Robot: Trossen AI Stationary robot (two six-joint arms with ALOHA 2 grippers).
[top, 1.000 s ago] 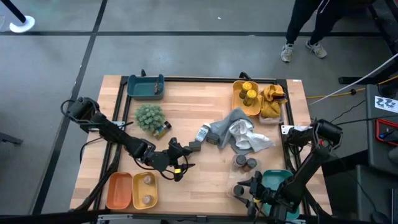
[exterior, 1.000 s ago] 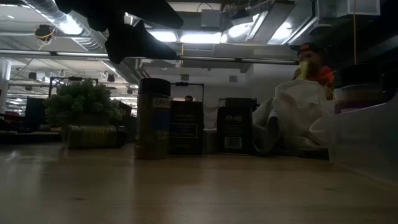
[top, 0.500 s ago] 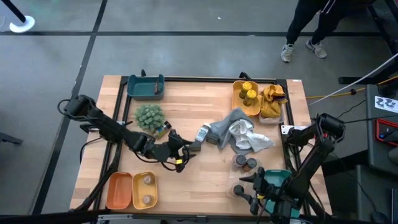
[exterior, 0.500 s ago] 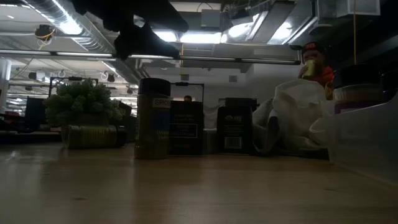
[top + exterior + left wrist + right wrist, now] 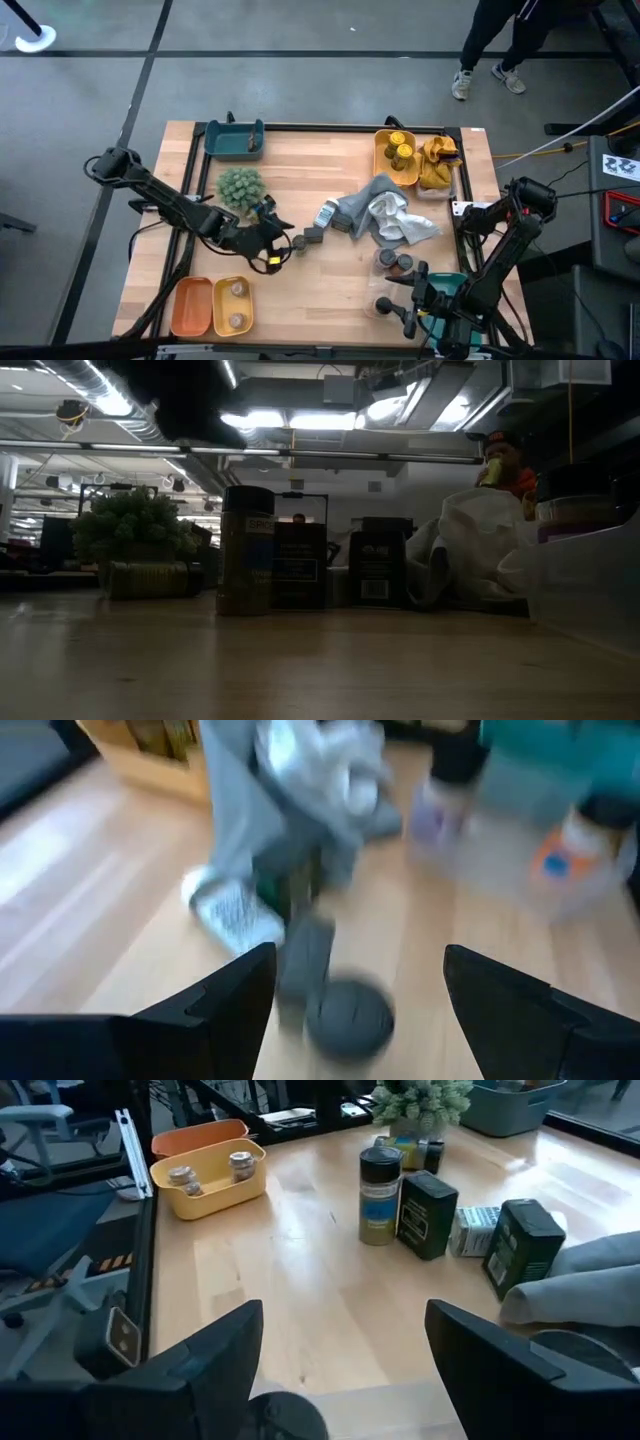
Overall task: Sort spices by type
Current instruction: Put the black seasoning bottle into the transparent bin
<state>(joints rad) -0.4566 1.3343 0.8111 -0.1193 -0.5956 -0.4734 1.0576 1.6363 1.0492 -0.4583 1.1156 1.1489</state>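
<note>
The left tool (image 5: 281,243) is held released beside a dark grey rectangular spice tin (image 5: 310,238); the right tool (image 5: 408,300) is released above the wooden worktop (image 5: 300,180).

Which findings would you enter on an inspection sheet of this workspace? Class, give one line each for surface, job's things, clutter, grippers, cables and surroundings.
Surface: wooden table, black frame around it.
Job's things: yellow-lidded jars in the far yellow bin; two silver-lidded jars in the near yellow bin; dark tins and a tall jar stand mid-table; two brown-lidded jars beside the cloths.
Clutter: grey and white cloths; green plant ball; yellow cloth; blue bin; orange bin; teal bin.
Grippers: left gripper open, mid-table near a dark tin; right gripper open, at the near right.
Cables: yellow cable right of the table.
Surroundings: person's legs beyond the table.
</note>
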